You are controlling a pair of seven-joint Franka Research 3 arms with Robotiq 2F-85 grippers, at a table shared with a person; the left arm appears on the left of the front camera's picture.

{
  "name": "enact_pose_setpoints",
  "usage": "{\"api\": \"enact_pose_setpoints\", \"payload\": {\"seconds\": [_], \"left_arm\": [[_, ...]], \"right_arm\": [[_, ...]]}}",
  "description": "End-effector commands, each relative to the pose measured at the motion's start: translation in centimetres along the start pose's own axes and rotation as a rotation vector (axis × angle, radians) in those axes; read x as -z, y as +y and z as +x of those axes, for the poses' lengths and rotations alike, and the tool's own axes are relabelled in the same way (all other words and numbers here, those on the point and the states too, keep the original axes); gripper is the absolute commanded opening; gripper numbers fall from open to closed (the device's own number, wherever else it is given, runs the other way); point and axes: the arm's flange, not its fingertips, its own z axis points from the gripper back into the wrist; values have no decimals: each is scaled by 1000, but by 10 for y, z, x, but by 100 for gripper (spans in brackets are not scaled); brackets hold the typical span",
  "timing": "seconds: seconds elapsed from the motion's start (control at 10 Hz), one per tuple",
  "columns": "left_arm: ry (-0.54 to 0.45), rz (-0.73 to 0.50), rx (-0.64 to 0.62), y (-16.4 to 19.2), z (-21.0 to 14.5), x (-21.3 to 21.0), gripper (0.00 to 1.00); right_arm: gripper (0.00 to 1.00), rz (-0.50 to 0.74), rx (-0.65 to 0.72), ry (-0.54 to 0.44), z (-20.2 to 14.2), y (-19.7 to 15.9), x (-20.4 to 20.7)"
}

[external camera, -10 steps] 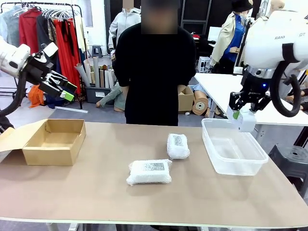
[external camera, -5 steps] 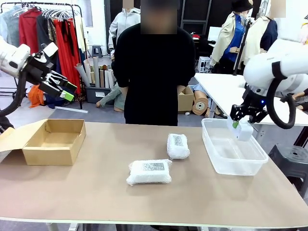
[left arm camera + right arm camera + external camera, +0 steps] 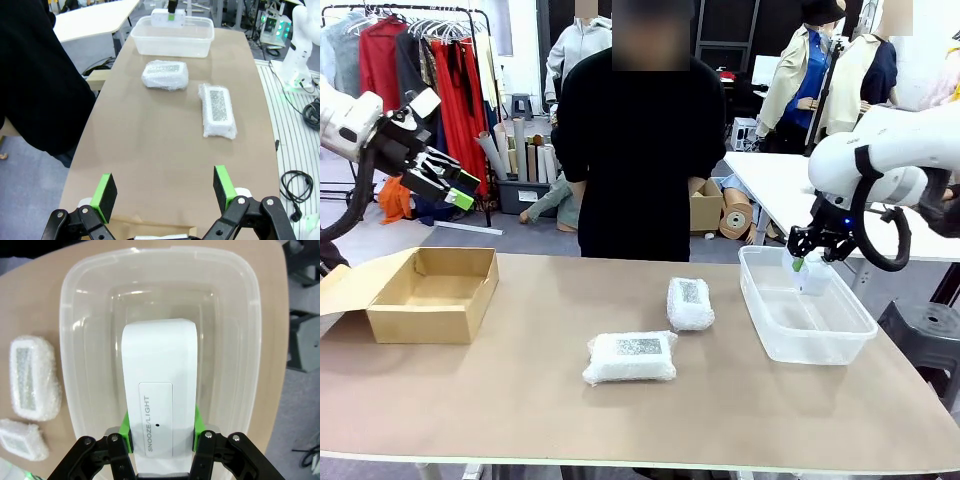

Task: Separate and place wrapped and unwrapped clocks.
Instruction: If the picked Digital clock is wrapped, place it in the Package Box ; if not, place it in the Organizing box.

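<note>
Right arm (image 3: 880,165) is dropping lower, its jaws gripping the bare clock (image 3: 813,272) now dipping into the clear bin (image 3: 810,345), so release is looking close; left jaws are hanging wide, long bundle (image 3: 630,357) and small bundle (image 3: 690,302) lying on the tabletop (image 3: 520,400).

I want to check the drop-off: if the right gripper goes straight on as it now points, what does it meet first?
Most likely the bare floor of the clear tub; the white clock in the right gripper would touch it first. Depth is unclear.
</note>
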Motion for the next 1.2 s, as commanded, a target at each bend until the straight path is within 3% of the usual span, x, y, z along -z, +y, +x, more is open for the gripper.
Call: {"api": "enact_pose_setpoints", "payload": {"seconds": [0.0,1.1], "left_arm": [[-1,0,0,-1,1,0,100],[-1,0,0,-1,1,0,100]], "right_arm": [[0,39,-7,20,22,-6,8],[0,16,-1,80,7,2,71]]}}
